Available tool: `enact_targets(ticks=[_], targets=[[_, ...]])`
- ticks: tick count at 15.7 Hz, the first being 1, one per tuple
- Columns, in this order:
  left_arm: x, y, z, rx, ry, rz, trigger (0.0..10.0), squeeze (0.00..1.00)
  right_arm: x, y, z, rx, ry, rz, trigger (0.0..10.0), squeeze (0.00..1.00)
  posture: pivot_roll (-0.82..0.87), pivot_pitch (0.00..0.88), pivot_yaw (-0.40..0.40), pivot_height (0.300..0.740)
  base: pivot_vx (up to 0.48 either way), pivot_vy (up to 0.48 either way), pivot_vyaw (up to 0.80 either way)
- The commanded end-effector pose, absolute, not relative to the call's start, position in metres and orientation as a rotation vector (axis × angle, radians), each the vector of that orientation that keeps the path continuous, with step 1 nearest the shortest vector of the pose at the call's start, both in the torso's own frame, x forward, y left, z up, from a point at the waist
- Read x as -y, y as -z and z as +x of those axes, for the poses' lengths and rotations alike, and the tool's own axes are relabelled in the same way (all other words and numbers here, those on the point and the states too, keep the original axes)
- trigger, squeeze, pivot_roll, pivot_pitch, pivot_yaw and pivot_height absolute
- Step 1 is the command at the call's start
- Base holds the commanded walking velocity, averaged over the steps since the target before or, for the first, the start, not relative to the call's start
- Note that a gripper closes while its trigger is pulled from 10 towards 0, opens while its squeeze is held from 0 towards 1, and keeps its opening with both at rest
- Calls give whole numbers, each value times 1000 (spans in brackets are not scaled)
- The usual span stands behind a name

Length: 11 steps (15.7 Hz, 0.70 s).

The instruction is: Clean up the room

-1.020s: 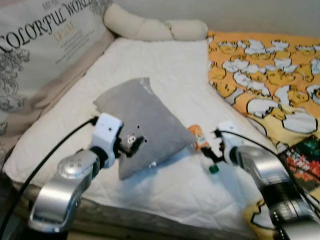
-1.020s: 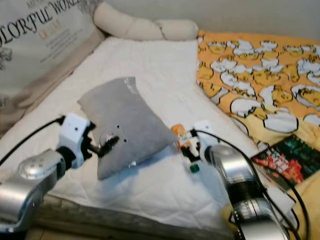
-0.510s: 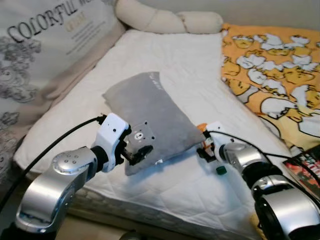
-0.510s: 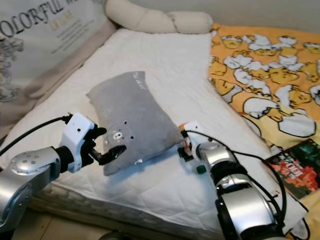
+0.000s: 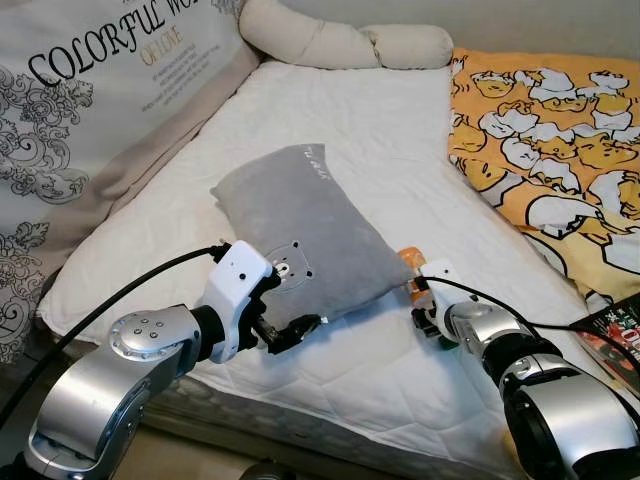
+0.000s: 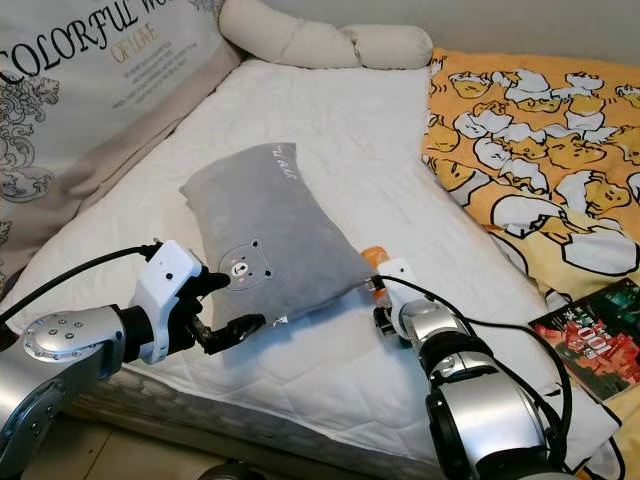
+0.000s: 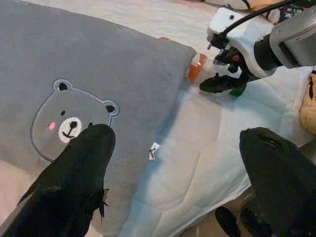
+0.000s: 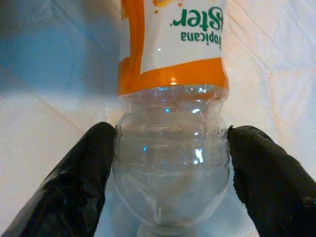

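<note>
A grey pillow [image 5: 300, 225] with a bear face lies on the white mattress [image 5: 330, 120]. My left gripper [image 5: 290, 305] is open at the pillow's near corner. One finger [image 7: 84, 163] hovers over the fabric beside the bear, and the other finger [image 7: 271, 163] hangs over the mattress. An empty clear bottle [image 8: 173, 98] with an orange label lies against the pillow's right edge [image 6: 372, 255]. My right gripper [image 5: 425, 310] is shut on the bottle's clear shoulder, with a finger pressed on each side [image 8: 74, 173].
A big printed cushion [image 5: 90, 100] leans along the left side. A cream knotted pillow [image 5: 340, 45] lies at the far end. A yellow duck-print blanket [image 5: 545, 120] covers the right side, with a magazine [image 5: 615, 335] on it. The mattress's near edge [image 5: 330, 440] is close below my arms.
The camera has shifted. The pillow lies as it did before. My left gripper has moved to its near corner. My right gripper has stayed at the bottle.
</note>
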<state>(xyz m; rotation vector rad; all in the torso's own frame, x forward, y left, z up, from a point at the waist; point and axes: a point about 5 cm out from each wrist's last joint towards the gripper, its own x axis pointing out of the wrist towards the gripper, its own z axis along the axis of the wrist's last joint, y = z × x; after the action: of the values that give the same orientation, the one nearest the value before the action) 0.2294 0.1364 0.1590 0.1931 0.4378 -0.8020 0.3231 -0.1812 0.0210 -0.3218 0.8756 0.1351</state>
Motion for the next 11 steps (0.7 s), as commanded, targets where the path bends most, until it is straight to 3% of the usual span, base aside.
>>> enact_targets(ticks=[1,11], targets=[[-137,-161,227,-436,802,206,10000,0,180,-22,324,-869,-127,-286,0,0,140,0,47,740,0,0,0],[-133,-157,236,-431,790,174,10000,0,187,-17,318,-896,-55,-42,0,0,83,0,59,740,0,0,0]])
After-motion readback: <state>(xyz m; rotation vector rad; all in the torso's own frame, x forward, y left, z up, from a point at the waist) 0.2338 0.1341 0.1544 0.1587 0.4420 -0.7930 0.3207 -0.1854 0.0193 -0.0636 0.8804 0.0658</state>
